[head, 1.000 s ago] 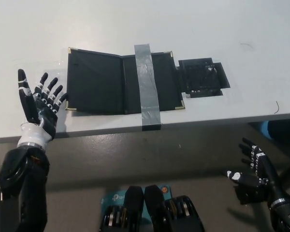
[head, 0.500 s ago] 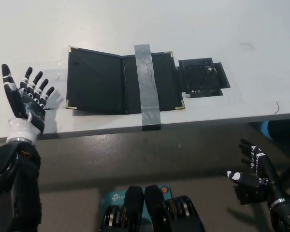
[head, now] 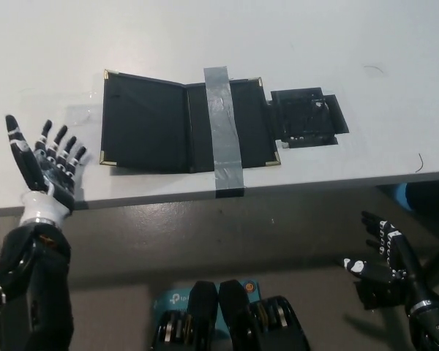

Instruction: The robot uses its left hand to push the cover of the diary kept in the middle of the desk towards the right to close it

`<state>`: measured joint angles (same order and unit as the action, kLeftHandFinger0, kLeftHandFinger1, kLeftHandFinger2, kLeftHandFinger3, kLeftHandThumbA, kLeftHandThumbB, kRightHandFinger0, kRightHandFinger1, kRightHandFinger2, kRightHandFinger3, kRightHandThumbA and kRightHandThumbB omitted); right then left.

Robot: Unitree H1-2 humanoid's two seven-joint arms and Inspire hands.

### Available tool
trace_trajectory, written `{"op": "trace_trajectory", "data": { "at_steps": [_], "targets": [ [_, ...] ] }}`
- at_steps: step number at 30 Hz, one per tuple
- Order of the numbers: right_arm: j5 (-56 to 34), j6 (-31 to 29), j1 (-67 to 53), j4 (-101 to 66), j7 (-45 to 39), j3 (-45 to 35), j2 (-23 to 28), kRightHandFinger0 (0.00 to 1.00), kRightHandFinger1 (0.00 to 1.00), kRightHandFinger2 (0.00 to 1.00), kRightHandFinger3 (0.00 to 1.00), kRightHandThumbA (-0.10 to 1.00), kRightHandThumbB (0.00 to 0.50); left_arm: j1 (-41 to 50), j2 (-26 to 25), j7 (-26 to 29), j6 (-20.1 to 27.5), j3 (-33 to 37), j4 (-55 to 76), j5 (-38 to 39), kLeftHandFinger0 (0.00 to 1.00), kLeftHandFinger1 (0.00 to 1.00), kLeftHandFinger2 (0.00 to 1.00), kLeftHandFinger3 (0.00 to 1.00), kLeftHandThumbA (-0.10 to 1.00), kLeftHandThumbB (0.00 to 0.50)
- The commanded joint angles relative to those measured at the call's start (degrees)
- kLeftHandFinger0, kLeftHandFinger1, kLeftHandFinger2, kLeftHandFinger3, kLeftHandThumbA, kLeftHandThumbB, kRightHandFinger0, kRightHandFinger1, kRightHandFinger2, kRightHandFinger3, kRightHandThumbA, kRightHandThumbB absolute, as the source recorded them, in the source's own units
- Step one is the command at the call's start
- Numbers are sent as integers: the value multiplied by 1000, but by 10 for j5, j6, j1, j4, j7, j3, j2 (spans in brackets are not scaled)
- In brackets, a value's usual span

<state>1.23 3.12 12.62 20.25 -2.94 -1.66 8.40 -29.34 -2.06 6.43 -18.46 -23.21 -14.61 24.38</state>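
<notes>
The black diary [head: 186, 126] is lying open and flat in the middle of the white desk [head: 293, 36], pinned down by a strip of grey tape [head: 223, 128] across its right half, and its left cover is being kept just apart from the left hand [head: 50, 170] beside it. That hand is being held palm-up at the desk's near edge with fingers spread, nothing being gripped or touched. The right hand [head: 380, 262] is being rested below the desk at the lower right, fingers loosely apart and empty.
</notes>
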Motion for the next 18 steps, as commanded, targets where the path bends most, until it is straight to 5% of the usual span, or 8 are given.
{"op": "trace_trajectory", "data": {
  "at_steps": [1,18],
  "targets": [
    [0,-8,6,-18,-1,-2,8,879,943,903,882,1000,479,-20,21,8,21,-14,1,30,1000,1000,1000,1000,1000,213],
    [9,-5,19,-18,-7,8,18,892,955,916,881,1000,489,-57,108,0,37,11,-29,49,1000,1000,1000,1000,1000,220]
  ]
}}
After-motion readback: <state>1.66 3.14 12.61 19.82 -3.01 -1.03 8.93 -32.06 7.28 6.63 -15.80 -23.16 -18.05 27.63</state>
